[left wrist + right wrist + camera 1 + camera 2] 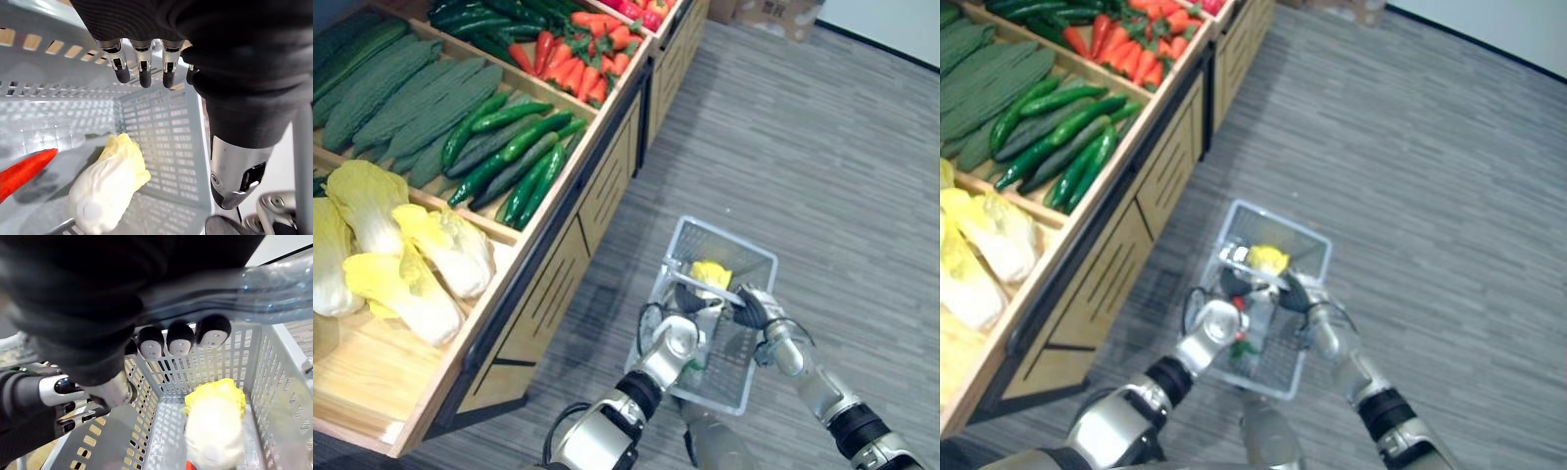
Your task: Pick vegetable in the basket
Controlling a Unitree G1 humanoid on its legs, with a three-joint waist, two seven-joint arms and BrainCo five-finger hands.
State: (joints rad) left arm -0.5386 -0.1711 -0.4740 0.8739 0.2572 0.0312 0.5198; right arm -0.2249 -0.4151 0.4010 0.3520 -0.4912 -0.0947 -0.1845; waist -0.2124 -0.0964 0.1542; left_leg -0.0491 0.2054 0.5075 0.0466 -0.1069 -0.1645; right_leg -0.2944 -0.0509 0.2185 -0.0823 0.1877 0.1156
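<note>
Left hand: released. Its fingers hang straight and loose over the basket's open top on the side nearer the stand, and they grasp nothing.
Right hand: clenched round the handle. Its fingers curl under the bar and carry the basket above the grey floor.
Basket: pale slotted plastic, held just beside the front of the wooden stand.
Task's thing: a cabbage lies on the basket floor with its yellow leaf end toward one wall. A carrot lies just beside it.
Stand: shelf cabbages in the nearest bin, green peppers in the next, more carrots further along.
Step in hand: judged to be the end of a drop-off, since the vegetable is inside and the left hand is empty above it.
Next move calls for: lifting the left hand straight up, clear of rim and handle, then swinging it over to a bin if more is wanted. The right hand has to hold the basket level and within reach.
Risk: a finger could catch the handle bar on the way out.
</note>
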